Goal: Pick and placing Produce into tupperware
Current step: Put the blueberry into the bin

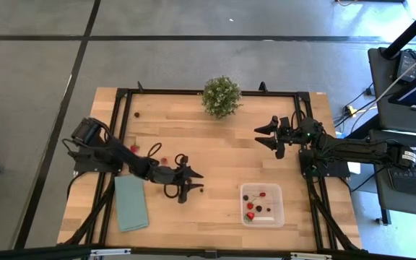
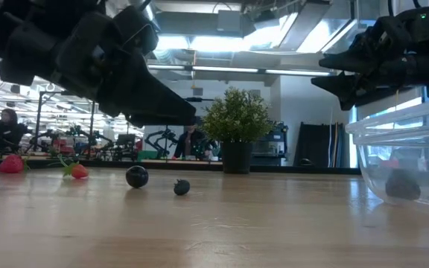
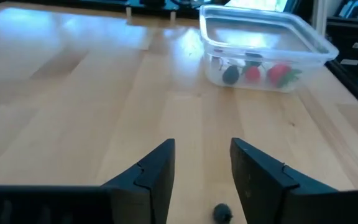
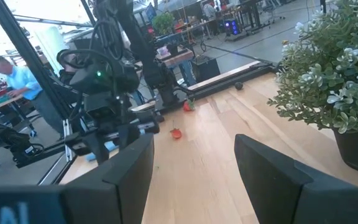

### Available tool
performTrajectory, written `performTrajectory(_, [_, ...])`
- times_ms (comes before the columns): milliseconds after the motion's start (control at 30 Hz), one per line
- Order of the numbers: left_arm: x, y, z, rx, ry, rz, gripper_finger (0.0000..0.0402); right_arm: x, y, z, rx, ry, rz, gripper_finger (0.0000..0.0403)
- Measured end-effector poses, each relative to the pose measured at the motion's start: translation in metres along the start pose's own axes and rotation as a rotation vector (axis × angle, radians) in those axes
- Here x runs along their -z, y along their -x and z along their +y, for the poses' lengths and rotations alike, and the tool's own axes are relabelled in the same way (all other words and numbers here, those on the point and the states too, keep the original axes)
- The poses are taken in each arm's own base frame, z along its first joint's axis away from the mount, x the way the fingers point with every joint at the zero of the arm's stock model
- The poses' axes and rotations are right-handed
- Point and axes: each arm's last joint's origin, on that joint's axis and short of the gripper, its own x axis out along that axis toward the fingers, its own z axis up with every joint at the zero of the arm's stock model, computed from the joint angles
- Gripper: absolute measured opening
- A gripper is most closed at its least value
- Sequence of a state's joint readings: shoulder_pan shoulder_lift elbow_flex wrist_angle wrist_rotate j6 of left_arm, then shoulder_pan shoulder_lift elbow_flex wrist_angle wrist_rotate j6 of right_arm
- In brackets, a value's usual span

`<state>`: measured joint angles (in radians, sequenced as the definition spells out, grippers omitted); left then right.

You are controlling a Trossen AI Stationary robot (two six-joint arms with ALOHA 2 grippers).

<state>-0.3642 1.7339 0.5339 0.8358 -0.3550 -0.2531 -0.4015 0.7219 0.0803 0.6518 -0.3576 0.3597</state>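
Produce partly fills the tupperware (image 1: 261, 205) near the table's front right corner. Low view: two dark berries (image 2: 137, 176) remain on bare wood. Left wrist view: the left gripper (image 3: 202, 163), fingers apart and empty, hovers over one berry (image 3: 222, 213), apparently lining up. The right gripper (image 4: 192, 165) waits by the potted plant (image 4: 335, 74), fingers apart.

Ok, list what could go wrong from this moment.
1. The dark berry between the left gripper fingers is small and round; closing could squirt it away.
2. The tupperware sits near the table edge; a hard drop could nudge it.
3. Loose red berries lie behind the left arm and may get swept.
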Motion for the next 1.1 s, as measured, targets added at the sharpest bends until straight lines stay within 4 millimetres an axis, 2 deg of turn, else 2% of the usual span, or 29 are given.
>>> performTrajectory(267, [0.015,-0.007,-0.015,0.04,0.037,-0.014,0.0147,0.0,0.0,0.0,0.0,0.0,0.0,0.0226])
performTrajectory(467, [0.019,-0.014,-0.032,-0.048,0.026,-0.034,0.0147,0.0,0.0,0.0,0.002,-0.001,0.004,0.0226])
performTrajectory(700, [0.034,-0.021,-0.041,-0.147,0.095,-0.03,0.0147,0.001,0.0,0.0,0.003,-0.006,0.008,0.0226])
performTrajectory(900, [0.044,-0.029,-0.052,-0.156,0.126,-0.025,0.0147,0.003,0.0,-0.001,0.01,-0.014,0.025,0.0226])
performTrajectory(1100, [0.05,-0.032,-0.052,-0.175,0.128,-0.012,0.0147,0.004,0.0,-0.002,0.016,-0.041,0.039,0.0226])
